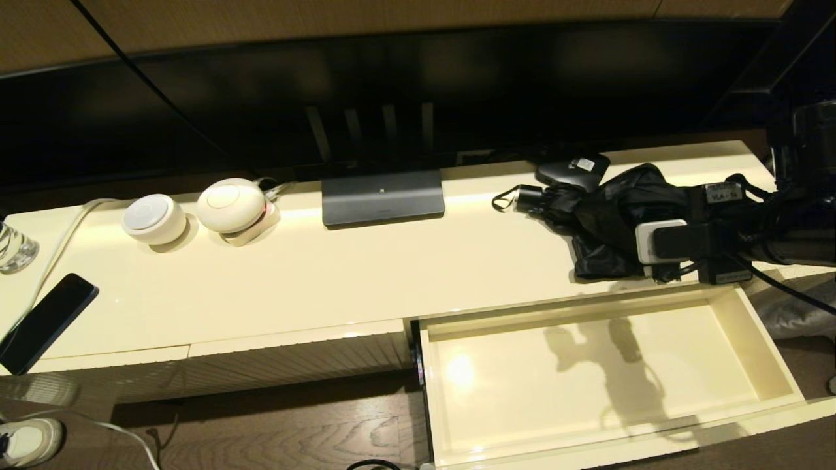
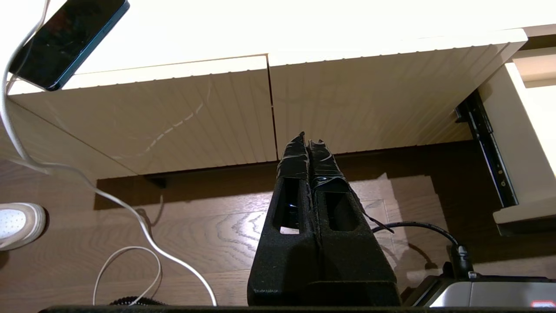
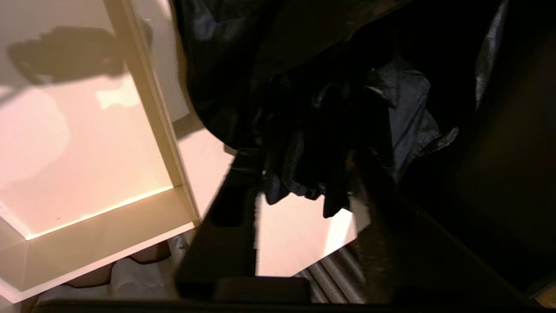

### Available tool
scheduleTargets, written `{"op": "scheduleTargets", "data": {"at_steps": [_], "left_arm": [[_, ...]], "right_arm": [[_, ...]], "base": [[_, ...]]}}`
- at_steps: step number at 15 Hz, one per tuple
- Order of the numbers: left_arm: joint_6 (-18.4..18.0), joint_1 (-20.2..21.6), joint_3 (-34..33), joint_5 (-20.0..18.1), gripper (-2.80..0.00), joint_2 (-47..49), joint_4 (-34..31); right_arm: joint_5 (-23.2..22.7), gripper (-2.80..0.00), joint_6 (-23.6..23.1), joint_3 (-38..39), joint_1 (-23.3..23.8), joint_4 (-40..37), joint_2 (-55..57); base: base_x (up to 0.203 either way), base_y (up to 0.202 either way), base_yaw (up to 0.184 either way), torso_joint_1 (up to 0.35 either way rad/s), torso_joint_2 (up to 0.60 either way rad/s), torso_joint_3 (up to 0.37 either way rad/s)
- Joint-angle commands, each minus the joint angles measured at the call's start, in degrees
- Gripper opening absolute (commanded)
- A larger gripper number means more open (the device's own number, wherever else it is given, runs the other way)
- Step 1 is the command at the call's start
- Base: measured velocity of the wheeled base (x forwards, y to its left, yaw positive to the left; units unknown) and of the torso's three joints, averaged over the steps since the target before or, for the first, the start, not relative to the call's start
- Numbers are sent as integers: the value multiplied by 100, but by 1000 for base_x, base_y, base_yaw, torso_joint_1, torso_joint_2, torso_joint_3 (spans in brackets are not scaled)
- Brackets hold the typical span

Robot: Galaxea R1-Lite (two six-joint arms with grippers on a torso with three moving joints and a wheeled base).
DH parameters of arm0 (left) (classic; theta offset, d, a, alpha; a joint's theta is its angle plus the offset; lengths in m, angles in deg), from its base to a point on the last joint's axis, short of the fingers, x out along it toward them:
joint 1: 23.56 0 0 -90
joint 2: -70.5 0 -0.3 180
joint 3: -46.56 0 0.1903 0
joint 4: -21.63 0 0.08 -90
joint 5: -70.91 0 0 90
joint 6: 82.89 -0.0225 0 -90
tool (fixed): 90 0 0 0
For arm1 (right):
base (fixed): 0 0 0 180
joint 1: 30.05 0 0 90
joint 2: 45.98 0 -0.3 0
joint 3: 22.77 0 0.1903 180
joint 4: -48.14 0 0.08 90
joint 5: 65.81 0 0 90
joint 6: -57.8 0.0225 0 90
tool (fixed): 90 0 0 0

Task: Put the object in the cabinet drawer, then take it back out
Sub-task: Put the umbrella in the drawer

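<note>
Now my right tool point(image 1: 627, 245) is at the 3 o'clock side of the head view, over the front edge of the bench point(image 1: 326, 274), and its two fingers point(image 3: 226, 217) stand on either side of the umbrella point(image 1: 607, 209). They are partly open around the rumpled black cloth, which bunches between them in the right wrist view. The umbrella lies on the bench top, not in the drawer point(image 1: 777, 365). Its short handle point(image 1: 532, 198) with the wrist loop point(image 1: 503, 199) points toward 9 o'clock, and the loose cloth spreads toward 3 o'clock, under my tool.

The drawer is pulled out, directly at 6 o'clock from the umbrella. Its pale floor carries only the shadow of my arm and tool. In the right wrist view the back wall of the drawer runs just beside the hanging cloth.

A small flat black box point(image 1: 575, 168) with a white label sits at 12 o'clock from the umbrella handle, near it. Farther toward 9 o'clock I see a grey stand point(image 1: 383, 197), two round white devices point(image 1: 196, 212) and a dark phone point(image 1: 46, 320) at the bench edge.

My left tool point(image 2: 309, 145) hangs low in front of the ribbed cream panels point(image 2: 360, 100), above the wooden floor point(image 2: 208, 234). Its fingers are pressed together with nothing between them.
</note>
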State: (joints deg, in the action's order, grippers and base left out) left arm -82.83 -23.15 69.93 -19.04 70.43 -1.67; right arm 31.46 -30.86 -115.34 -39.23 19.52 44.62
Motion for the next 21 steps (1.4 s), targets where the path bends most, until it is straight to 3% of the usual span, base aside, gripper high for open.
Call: {"op": "scheduleTargets", "data": {"at_steps": [1,7,13,21], "left_arm": [[3,2,-18,4,-280,7,-7],[3,2,-18,4,-280,7,1],[3,2,-18,4,-280,7,1],[3,2,-18,4,-280,7,1]], "right_arm": [[20,0,-46,-214,12,-2,203],[31,0,-63,-531,21,14,454],[143,0,-91,-1616,109,16,1292],[189,0,-53,-1943,241,149,1674]], "base": [[0,0,0,0,0,0],[0,0,0,0,0,0],[0,0,0,0,0,0],[0,0,0,0,0,0]]}}
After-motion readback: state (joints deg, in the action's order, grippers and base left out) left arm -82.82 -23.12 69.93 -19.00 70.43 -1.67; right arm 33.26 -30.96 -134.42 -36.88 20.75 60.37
